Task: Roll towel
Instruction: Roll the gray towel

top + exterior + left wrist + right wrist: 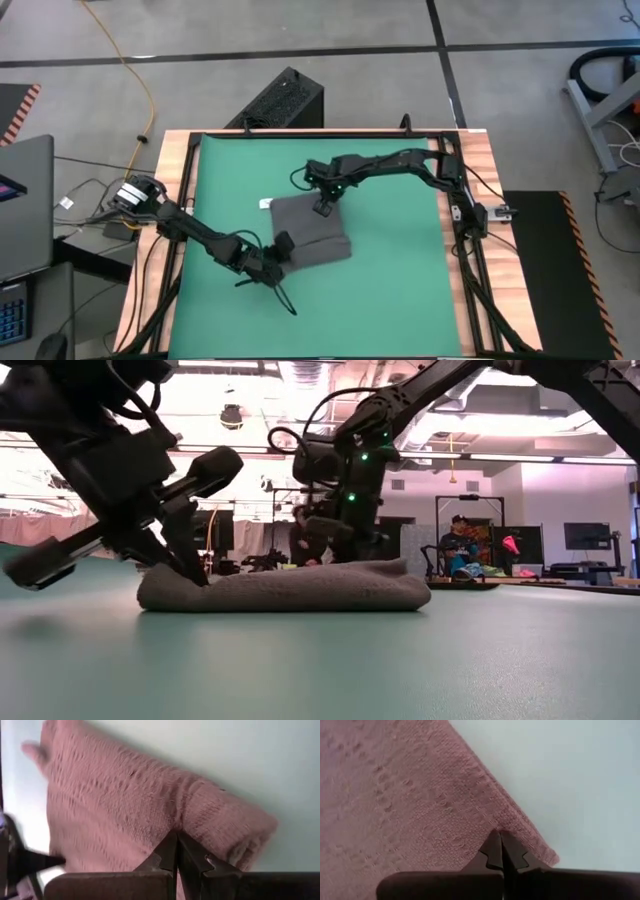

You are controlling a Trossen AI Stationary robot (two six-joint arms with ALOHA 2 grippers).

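The towel (312, 230), folded at mid-mat (400, 290), is pressed by the closed, empty left end effector (283, 243) and right end effector (325, 207); edges, apparently unpinched, should be gripped evenly before rolling.

light: bright overhead | low view: backlit glare | left wrist: blurred

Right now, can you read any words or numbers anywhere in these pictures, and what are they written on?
No text can be read anywhere.
White tag beside the towel: too small to tell whether anything is printed on it.
Screens in the room behind the table: too far and blurred to read.
Green mat, both arms: no lettering visible.
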